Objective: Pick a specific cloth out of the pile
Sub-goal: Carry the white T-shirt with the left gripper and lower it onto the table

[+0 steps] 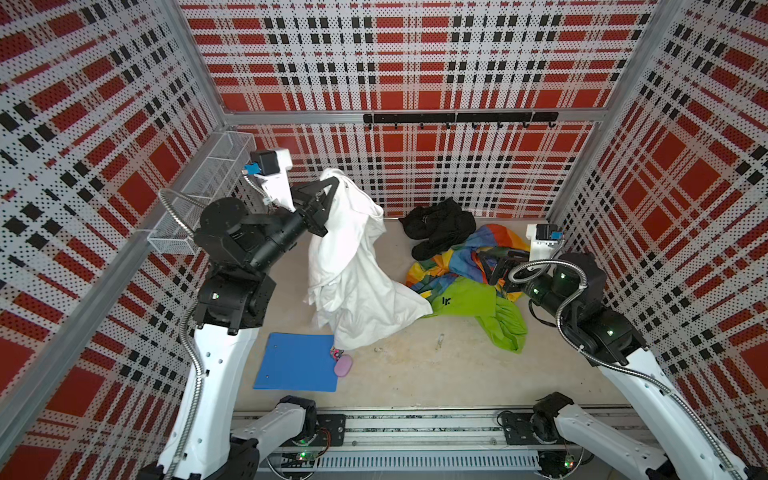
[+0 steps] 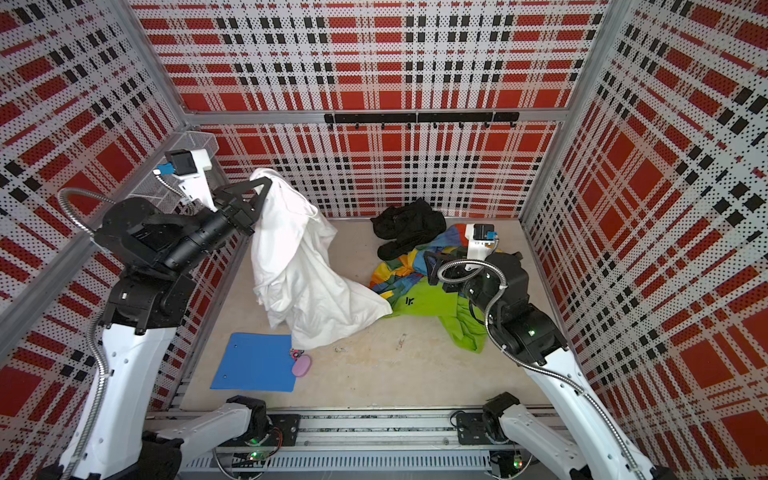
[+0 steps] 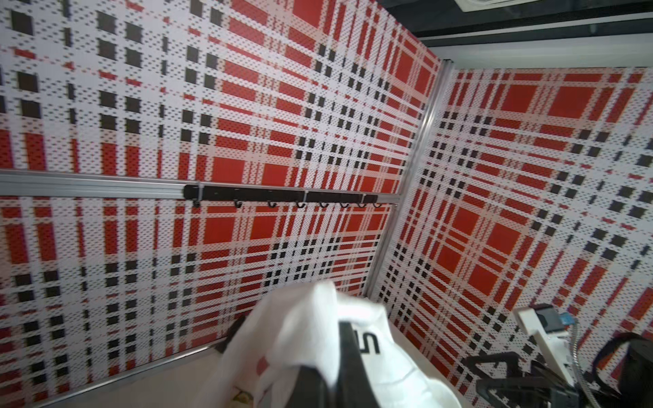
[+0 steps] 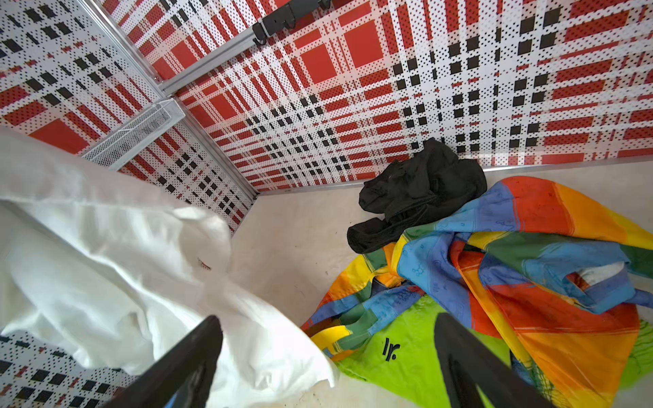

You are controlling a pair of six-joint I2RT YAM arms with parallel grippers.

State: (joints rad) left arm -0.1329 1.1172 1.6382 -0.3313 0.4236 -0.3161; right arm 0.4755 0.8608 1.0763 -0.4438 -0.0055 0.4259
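Looking down in both top views, the left claw (image 1: 337, 181) was raised up near the back-left corner, clamped shut on a bunched fold of the cloth (image 1: 353, 270). The white garment hung from it in a long drape, and its lower end lay spread on the tabletop (image 1: 415, 374). 1 bottom corner of the cloth reached over to the lime-green garment (image 1: 473, 301) and looked to be touching or slightly overlapping its edge. Another bit of hem came down right by the corner of a blue board (image 1: 297, 361), with a small pink oval thing (image 1: 343, 365) just beside that.

From the left wrist view the cloth (image 3: 300, 335) was wrapped over the black finger, and some dark lettering showed on the fabric, too cropped to read.

Everything else in the pile (image 1: 453, 262) sat on the right side of the tabletop, apart from most of the white one. It held 3 cloths: a black garment (image 1: 436, 226) nearest the back wall, a rainbow patchwork sheet (image 1: 498, 241) in the middle, and the lime-green one with its small black logo in front.

The right claw (image 4: 327, 318) was over that pile with its 2 fingers spread wide and nothing between them. In the right wrist view the green garment and the white hem showed through the gap.

A wire mesh basket (image 1: 208, 183) hung on the left wall, and a black hook rail (image 1: 457, 118) ran along the back wall.
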